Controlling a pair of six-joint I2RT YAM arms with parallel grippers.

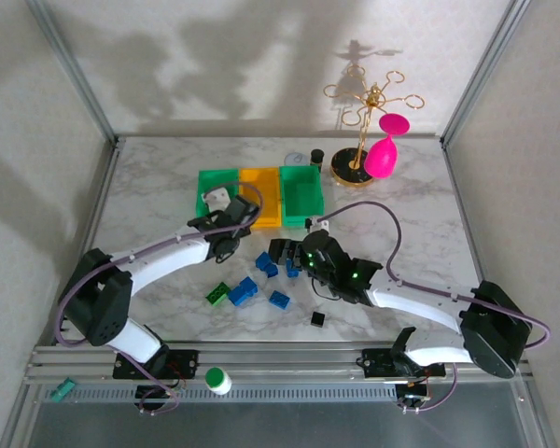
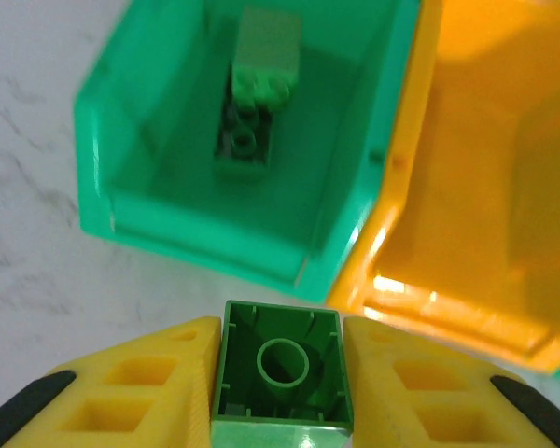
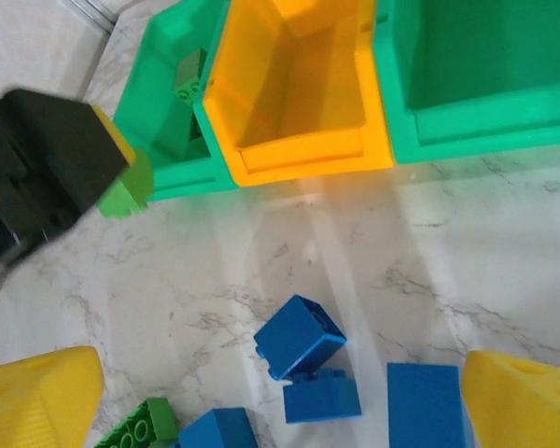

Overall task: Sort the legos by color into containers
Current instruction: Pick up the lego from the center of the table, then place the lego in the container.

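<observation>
The left gripper (image 2: 280, 392) is closed on a green brick (image 2: 282, 359). Its yellow fingers (image 2: 140, 387) press the brick's two opposite sides, and the hollow underside with its round tube faces the wrist camera. The brick looks roughly square, so it has no long axis to line up. It hangs over bare marble table (image 2: 37, 233), just short of the near wall of the left green bin (image 2: 121, 140). It sits almost level with the seam where that bin touches the yellow-orange bin (image 2: 411, 187). The green bin's open mouth lies ahead and slightly to the left of the held brick. Two green bricks (image 2: 252, 103) already lie inside it around the middle. By my judgement the drop depends on moving forward with a small leftward shift, because a straight advance risks the shared rim or the orange bin. The right gripper (image 1: 287, 254) is spread wide and holds nothing. It is poised over a cluster of blue bricks (image 3: 299, 336) on the table in front of the bins, with its yellow fingers (image 3: 42, 401) on either side of them. The right arm is therefore the nearer one for those. The right green bin (image 3: 467, 140) stands beyond them, against the orange bin's other side.
</observation>
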